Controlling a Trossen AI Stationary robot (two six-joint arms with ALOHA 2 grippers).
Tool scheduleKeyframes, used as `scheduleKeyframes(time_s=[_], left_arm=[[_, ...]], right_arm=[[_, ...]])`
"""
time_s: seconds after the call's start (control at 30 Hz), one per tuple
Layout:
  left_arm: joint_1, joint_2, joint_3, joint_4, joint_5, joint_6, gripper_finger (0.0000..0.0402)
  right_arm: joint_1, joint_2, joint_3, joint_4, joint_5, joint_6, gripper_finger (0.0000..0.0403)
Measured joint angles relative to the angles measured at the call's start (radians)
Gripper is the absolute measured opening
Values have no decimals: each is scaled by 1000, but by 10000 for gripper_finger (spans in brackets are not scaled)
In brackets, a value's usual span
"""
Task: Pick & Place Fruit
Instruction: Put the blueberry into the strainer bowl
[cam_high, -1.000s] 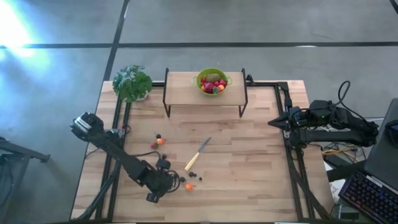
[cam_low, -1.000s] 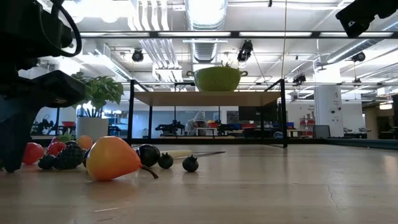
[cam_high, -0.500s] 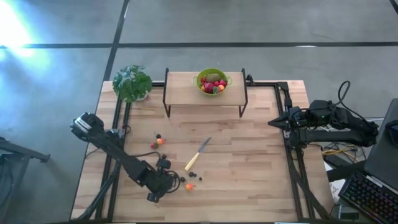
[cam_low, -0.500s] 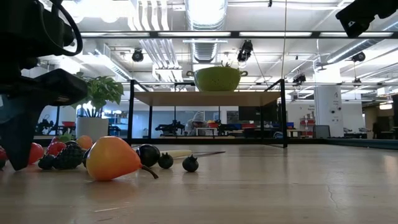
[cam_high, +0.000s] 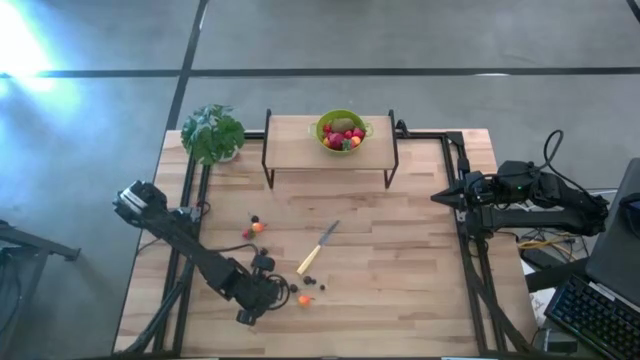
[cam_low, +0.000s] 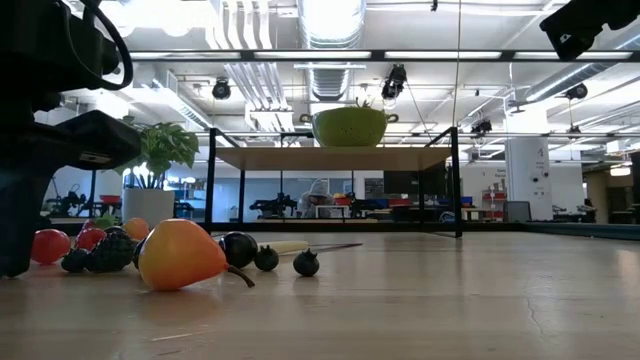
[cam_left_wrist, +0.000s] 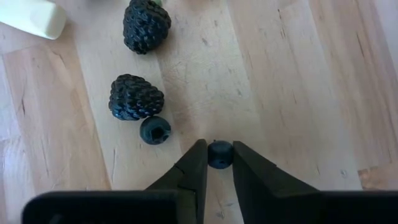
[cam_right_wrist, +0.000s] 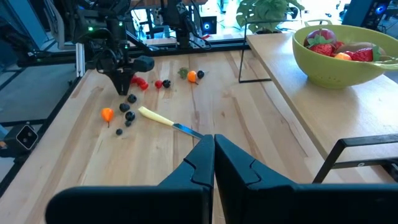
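From above, your left gripper (cam_high: 268, 292) is low over the near left part of the table (cam_high: 400, 260), with its arm bent down from the left edge. Loose fruit lies close around it: an orange piece (cam_high: 304, 298) just beside it, and a small red and orange bunch (cam_high: 255, 228) a bit farther back. The knife (cam_high: 317, 247) lies at a slant in the middle. Your right gripper (cam_high: 438, 198) waits at the right edge, well apart from all of this. On the raised shelf (cam_high: 300, 143) at the back stands the green bowl (cam_high: 341, 130), already full of red fruit and a brown-green ball. The potted plant (cam_high: 212, 132) sits at the back left corner.

From table height, your left arm is a big dark shape on the left. The orange fruit (cam_low: 178, 255) lies in front, with dark berries (cam_low: 238, 248) and red pieces (cam_low: 50, 245) around it. The bowl (cam_low: 350, 126) is up on the shelf behind.

In your left wrist view, the two fingers (cam_left_wrist: 193, 171) are pressed on a small dark round berry (cam_left_wrist: 219, 154), one on each side. Another round berry (cam_left_wrist: 155, 130) and two bumpy blackberries (cam_left_wrist: 135, 98) lie just beside it. The pale knife handle (cam_left_wrist: 34, 15) is farther off.

In your right wrist view, the right fingers (cam_right_wrist: 202, 160) are closed tight with nothing between them. Far off you see the left arm over the fruit, the knife (cam_right_wrist: 168, 122) and the bowl (cam_right_wrist: 339, 56).
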Motion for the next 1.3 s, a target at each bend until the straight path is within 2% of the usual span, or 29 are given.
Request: scheduleKeyframes(time_s=[0.6,0.7,0.8,0.93,1.1,1.17,1.23,1.3], left_arm=[[1,-6,3,-9,3,-2,69],[3,-15,33,-8,-28,27,69],[6,-25,69,-2,-128,130,69],[15,-26,120,-4,-327,313,69],[44,-27,176,44,-680,516,69],[66,-27,193,101,-787,608,69],[96,-27,207,166,-831,710,69],[137,-27,215,246,-830,813,69]], right_arm=[[0,0,0,0,0,0,8],[0,0,0,0,0,0,8],[0,0,0,0,0,0,8],[0,0,0,0,0,0,8],[0,0,0,0,0,0,8],[0,0,0,0,0,0,8],[0,0,0,0,0,0,8],[0,0,0,0,0,0,8]])
